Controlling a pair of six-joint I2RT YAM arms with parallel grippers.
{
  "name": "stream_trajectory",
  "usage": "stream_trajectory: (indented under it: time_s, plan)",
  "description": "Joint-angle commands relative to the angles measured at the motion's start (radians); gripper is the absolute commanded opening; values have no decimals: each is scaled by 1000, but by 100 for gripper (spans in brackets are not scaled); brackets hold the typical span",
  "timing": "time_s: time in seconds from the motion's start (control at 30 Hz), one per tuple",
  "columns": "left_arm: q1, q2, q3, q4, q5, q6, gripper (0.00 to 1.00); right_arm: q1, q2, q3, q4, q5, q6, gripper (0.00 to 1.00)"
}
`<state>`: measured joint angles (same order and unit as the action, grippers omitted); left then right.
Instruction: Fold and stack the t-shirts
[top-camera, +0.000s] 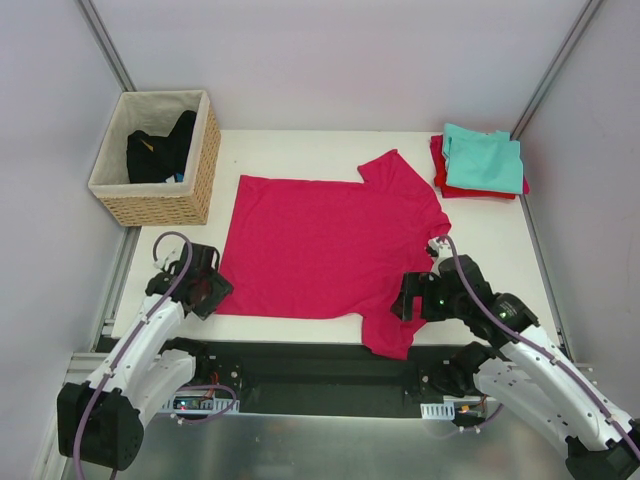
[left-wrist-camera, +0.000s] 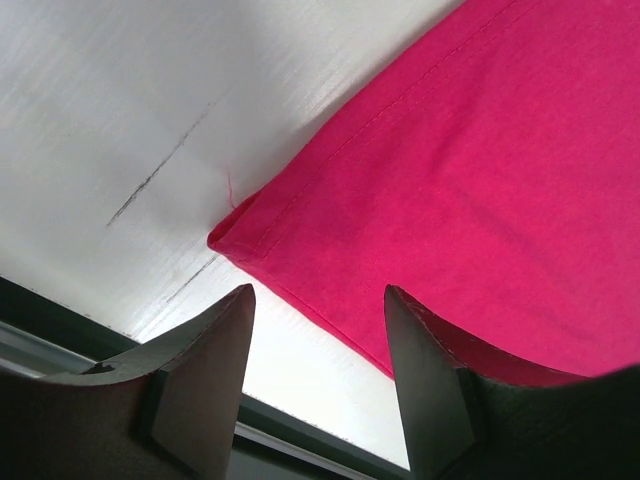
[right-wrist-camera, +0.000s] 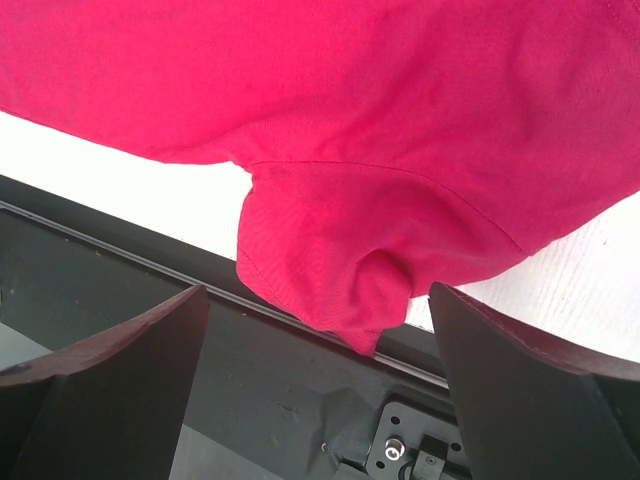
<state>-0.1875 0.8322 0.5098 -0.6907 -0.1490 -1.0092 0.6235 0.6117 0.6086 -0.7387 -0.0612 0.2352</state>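
A large magenta-pink t-shirt (top-camera: 330, 245) lies spread flat on the white table, its near sleeve hanging over the front edge. My left gripper (top-camera: 208, 292) is open and empty just off the shirt's near-left hem corner (left-wrist-camera: 232, 232). My right gripper (top-camera: 405, 305) is open and empty beside the near sleeve (right-wrist-camera: 345, 265), which droops over the table edge. A folded teal t-shirt (top-camera: 485, 160) rests on a folded red t-shirt (top-camera: 440, 175) at the far right corner.
A wicker basket (top-camera: 160, 200) with dark clothing inside stands at the far left. The table's (top-camera: 290, 145) black front rail (right-wrist-camera: 120, 260) runs below both grippers. Metal frame posts rise at the back corners.
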Motion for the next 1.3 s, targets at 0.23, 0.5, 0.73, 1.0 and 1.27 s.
stream_trajectory:
  time_s: [0.23,0.5,0.73,1.0,1.27]
  plan:
    - [13,47,-56,-26,-47,-37,53,4,-26,-16,13,-6,21,96]
    - [16,73,-76,-9,-76,-46,53,5,-43,-33,12,-3,29,96]
    - [62,116,-74,28,-89,-12,50,4,-58,-36,7,0,36,96]
    - [82,169,-91,95,-77,6,20,4,-64,-41,4,0,42,96]
    - [85,188,-100,134,-27,14,0,4,-53,-44,-2,-9,47,96]
